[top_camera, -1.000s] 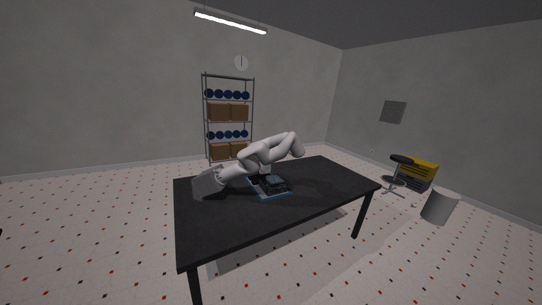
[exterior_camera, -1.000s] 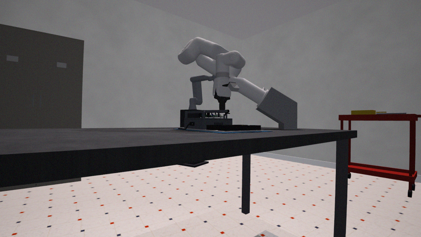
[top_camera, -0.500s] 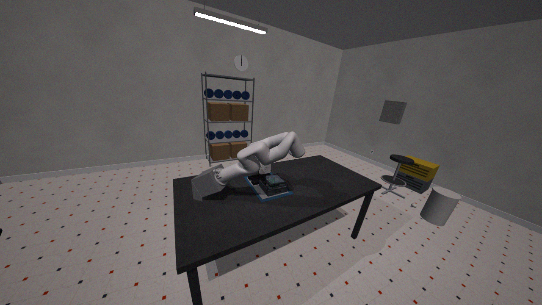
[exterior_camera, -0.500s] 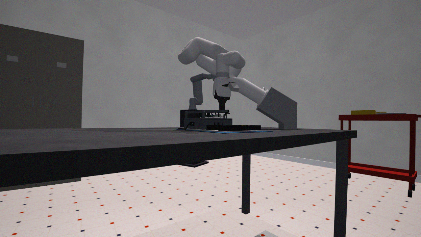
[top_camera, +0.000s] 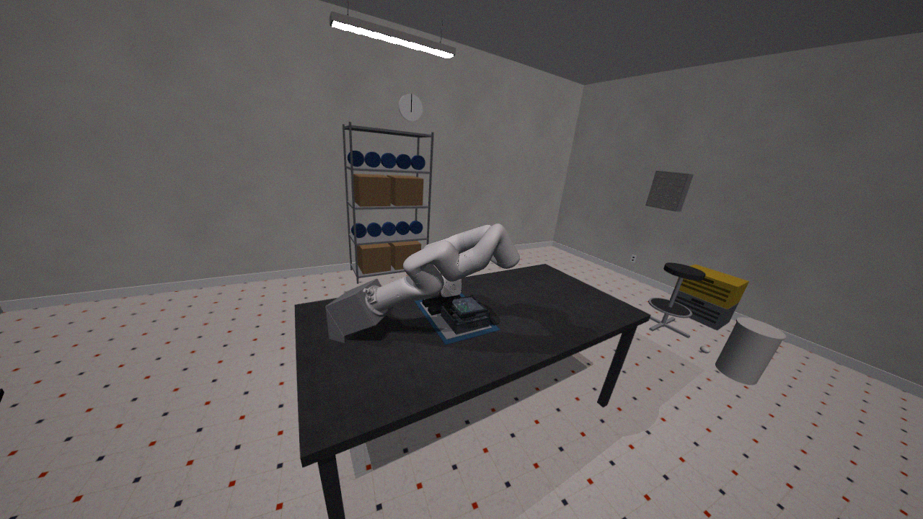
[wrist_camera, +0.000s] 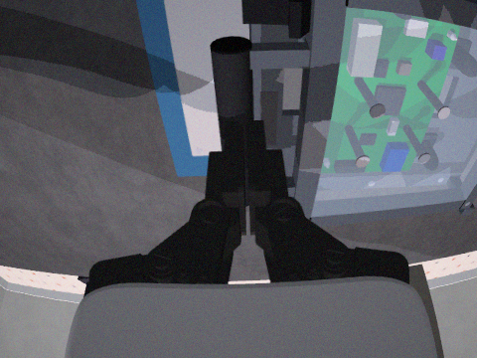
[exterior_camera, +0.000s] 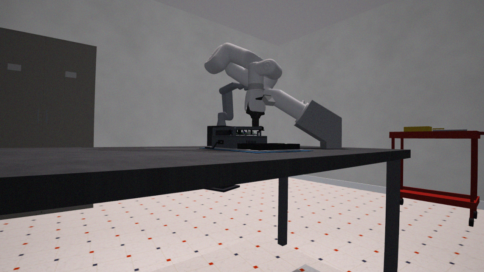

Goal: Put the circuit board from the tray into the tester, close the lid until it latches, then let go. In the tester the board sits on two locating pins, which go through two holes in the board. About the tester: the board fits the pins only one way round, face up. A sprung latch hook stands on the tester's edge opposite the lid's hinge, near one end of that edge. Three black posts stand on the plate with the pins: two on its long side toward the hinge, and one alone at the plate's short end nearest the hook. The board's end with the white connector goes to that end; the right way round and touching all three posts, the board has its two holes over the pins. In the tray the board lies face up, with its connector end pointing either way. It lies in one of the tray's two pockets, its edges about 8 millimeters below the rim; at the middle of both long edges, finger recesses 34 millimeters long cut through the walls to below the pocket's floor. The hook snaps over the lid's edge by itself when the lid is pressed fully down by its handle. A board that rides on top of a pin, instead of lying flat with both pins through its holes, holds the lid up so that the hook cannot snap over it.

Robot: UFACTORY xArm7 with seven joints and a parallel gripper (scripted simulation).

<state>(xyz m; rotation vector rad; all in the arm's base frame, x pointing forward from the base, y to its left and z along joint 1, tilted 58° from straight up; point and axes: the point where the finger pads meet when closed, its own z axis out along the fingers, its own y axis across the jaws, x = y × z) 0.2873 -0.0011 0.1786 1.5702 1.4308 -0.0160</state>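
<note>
Green circuit board under tester's clear lid

The green rectangular circuit board [wrist_camera: 393, 94] lies in the dark-grey boxy tester [exterior_camera: 236, 140] [top_camera: 469, 321], beneath its transparent lid. The black metal jaws [exterior_camera: 255, 125], pressed together, point down at the black cylindrical handle [wrist_camera: 231, 75]. The tester stands in from the black desk's [top_camera: 387, 380] [exterior_camera: 152, 182] edges.

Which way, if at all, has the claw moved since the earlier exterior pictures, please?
No, no visible shift either way: the claw keeps the same place against the tester there.
</note>
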